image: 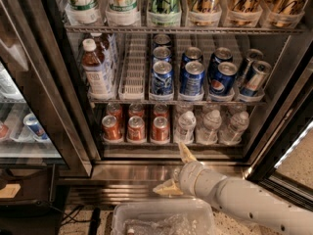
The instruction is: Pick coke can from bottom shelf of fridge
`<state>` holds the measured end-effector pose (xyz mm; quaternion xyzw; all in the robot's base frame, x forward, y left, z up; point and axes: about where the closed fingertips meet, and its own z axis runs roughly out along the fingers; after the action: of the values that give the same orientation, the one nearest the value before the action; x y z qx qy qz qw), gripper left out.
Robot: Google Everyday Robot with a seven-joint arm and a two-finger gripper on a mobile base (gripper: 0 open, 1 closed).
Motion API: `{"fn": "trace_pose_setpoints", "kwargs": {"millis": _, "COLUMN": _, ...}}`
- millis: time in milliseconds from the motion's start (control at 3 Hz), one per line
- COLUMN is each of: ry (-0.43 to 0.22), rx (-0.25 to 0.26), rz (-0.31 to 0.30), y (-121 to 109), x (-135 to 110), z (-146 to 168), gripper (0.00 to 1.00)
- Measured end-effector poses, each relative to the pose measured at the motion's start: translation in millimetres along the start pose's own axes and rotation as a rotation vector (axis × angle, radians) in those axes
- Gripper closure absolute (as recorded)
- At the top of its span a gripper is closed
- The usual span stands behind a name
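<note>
Several red-orange coke cans (136, 129) stand in rows at the left of the fridge's bottom shelf (171, 144), in clear lane trays. My gripper (175, 171) is open and empty. It hangs in front of the fridge's shiny steel sill (132, 172), below the shelf and to the right of the cans. One finger (185, 152) points up toward the shelf edge and the other (165, 189) points left. The white arm comes in from the lower right.
Clear water bottles (210, 125) fill the right of the bottom shelf. Blue Pepsi cans (191, 77) and a brown bottle (96, 70) stand on the rack above. A clear plastic bin (161, 219) sits on the floor below the gripper. A neighbouring cooler (24, 126) stands at left.
</note>
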<state>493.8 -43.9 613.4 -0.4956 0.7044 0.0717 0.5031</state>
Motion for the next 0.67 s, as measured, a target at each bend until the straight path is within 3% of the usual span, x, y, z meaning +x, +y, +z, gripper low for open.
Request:
{"fn": "trace_pose_setpoints", "kwargs": {"millis": 333, "ry": -0.121, "rx": 0.125, "rz": 0.075, "y": -11, "x": -8, "z": 13, "gripper": 0.0}}
{"fn": "trace_pose_setpoints", "kwargs": {"millis": 667, "ry": -0.189, "rx": 0.226, "rz": 0.156, "y": -18, "x": -9, "z": 27, "gripper": 0.0}}
